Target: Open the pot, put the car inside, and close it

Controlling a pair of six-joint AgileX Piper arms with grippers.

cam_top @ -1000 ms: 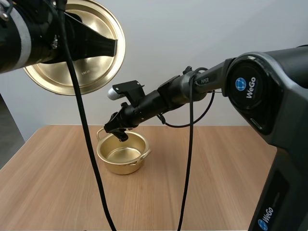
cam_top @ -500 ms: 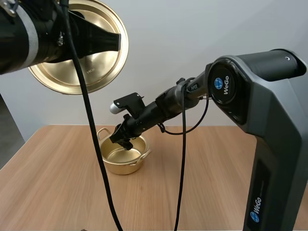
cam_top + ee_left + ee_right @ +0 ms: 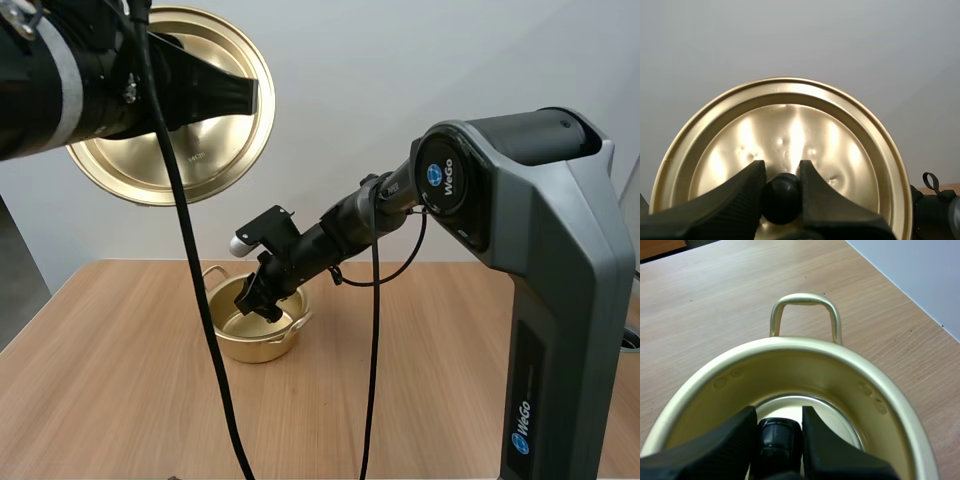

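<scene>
"WeGo" on right arm's base [image 3: 556,300] (reading upward)

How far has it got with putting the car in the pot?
Done: the pot is open, the left jaws holding the lid aloft by its knob. In hand: the right jaws hold a small dark thing, presumably the car, inside the pot's rim. Left: release it, withdraw, put the lid back.

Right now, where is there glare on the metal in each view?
Left wrist view: vertical bright streaks across the lid; right wrist view: a pale shine on the pot floor; high view: the pot's bottom gleams under the right tool.
</scene>
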